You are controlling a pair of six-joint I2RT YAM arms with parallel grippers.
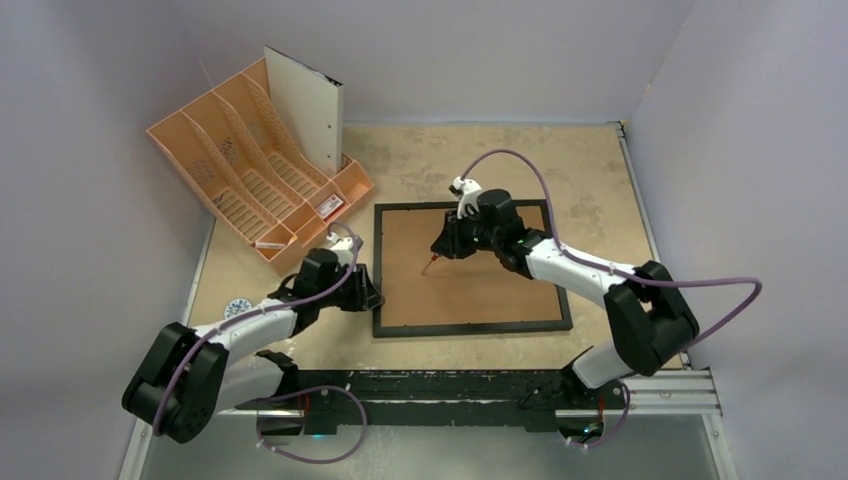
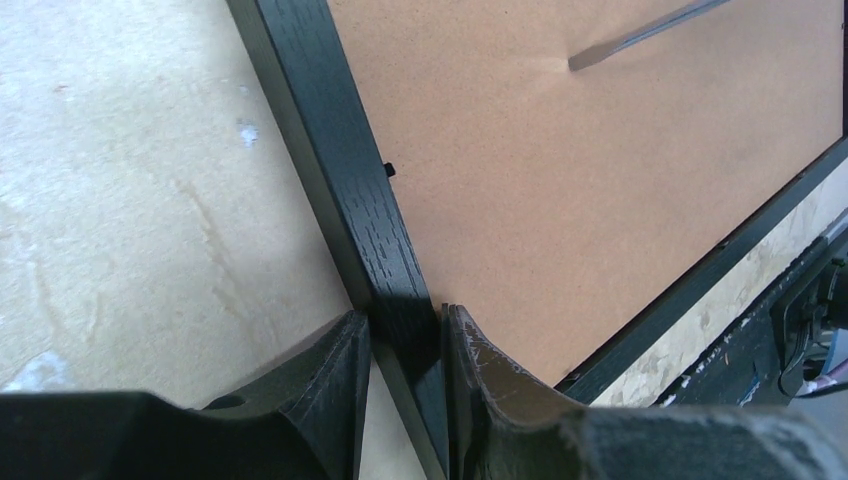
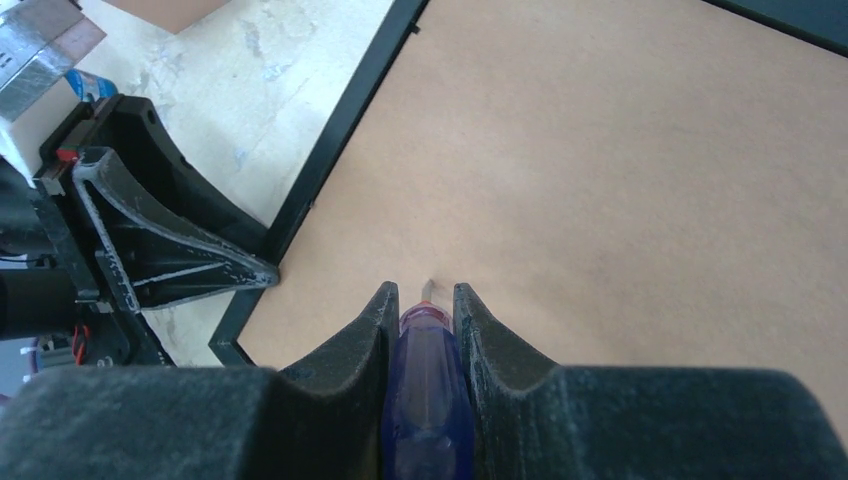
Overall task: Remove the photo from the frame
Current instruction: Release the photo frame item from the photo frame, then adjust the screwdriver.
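Observation:
The black frame [image 1: 380,270] lies back-up on the table, its brown fibreboard backing [image 1: 470,270] facing up. The photo is hidden. My left gripper [image 1: 368,297] is shut on the frame's left rail [image 2: 345,170] near its front corner, one finger outside and one on the backing [image 2: 560,200]. My right gripper [image 1: 447,240] is shut on a blue-handled screwdriver [image 3: 428,400], whose tip [image 1: 424,271] rests on the backing [image 3: 620,170] left of the middle. The tip also shows in the left wrist view [image 2: 575,63]. My left gripper shows in the right wrist view [image 3: 170,250].
An orange plastic file organiser [image 1: 250,170] stands at the back left with a white board [image 1: 305,105] upright in it. A small round object [image 1: 237,308] lies by the left arm. Grey walls close in both sides.

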